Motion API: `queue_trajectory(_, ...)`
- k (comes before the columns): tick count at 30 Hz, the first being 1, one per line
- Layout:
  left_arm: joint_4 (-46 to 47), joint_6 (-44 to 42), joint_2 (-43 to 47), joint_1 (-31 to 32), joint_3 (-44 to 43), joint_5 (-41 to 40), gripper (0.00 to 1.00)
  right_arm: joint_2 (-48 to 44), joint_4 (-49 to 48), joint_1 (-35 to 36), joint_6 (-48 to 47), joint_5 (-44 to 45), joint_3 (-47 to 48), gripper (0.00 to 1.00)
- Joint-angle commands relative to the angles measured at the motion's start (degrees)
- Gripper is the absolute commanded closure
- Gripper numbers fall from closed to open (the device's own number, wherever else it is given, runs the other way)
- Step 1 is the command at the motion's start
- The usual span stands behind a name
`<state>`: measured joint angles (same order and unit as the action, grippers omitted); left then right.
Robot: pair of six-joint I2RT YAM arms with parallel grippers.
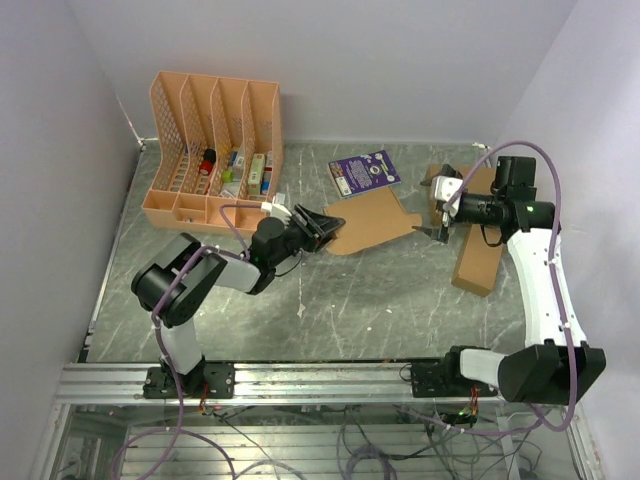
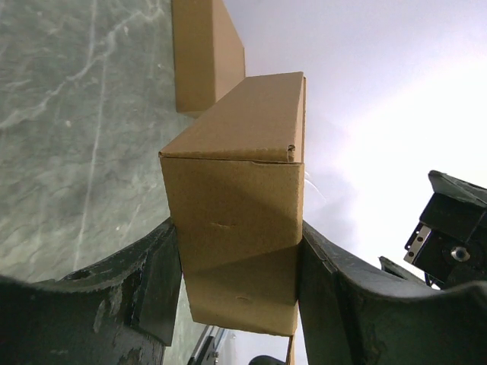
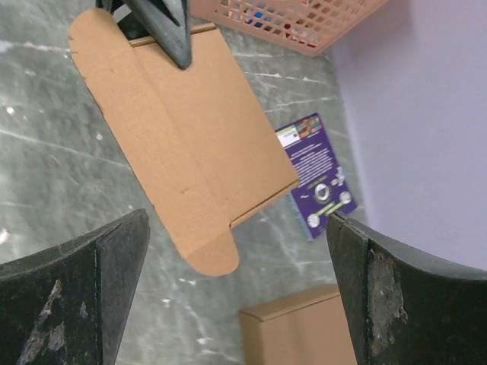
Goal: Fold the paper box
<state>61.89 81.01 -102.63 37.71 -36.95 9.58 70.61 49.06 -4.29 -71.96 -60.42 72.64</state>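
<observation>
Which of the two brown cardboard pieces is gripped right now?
The paper box in the middle, the flatter piece, clamped in the left gripper's jaws. The other carton, to its right, lies free with no jaws closed on it.

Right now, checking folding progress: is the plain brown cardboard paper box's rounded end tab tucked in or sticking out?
Sticking out: the tab extends flat beyond the paper box end crease, untucked.

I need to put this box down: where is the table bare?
Bare: the wide table stretch between the box in the left tool and the near rail. Crowded: rack and booklet at the back, spare carton right.
</observation>
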Motion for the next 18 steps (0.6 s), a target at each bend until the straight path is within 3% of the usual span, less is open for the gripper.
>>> queue_trajectory(1, -3.8, -0.7, 0.4, -0.3, -4.3, 4.3, 0.46, -0.8, 9.7, 3.2, -17.2, 6.0, 3.2, 0.0)
queue_trajectory(5, -0.8, 1.0, -1.3, -0.2, -5.1, 5.2, 0.46, -3.1, 9.0, 11.5, -16.9, 14.0, 2.5, 0.0)
queue_trajectory(10, 3.3, 3.3, -2.8, -0.2, -5.1, 5.9, 0.46, -6.9, 0.2, 24.2, -11.8, 25.9, -1.1, 0.0)
queue_trajectory(14, 6.2, 4.9, -3.6, -0.3, -4.8, 6.6, 0.46, -7.2, -5.7, 30.3, -8.1, 31.8, -3.3, 0.01)
queue_trajectory(18, 6.9, 5.1, -3.1, -0.3, -3.9, 7.3, 0.46, -7.5, -9.6, 43.5, -5.1, 46.0, -6.2, 0.01)
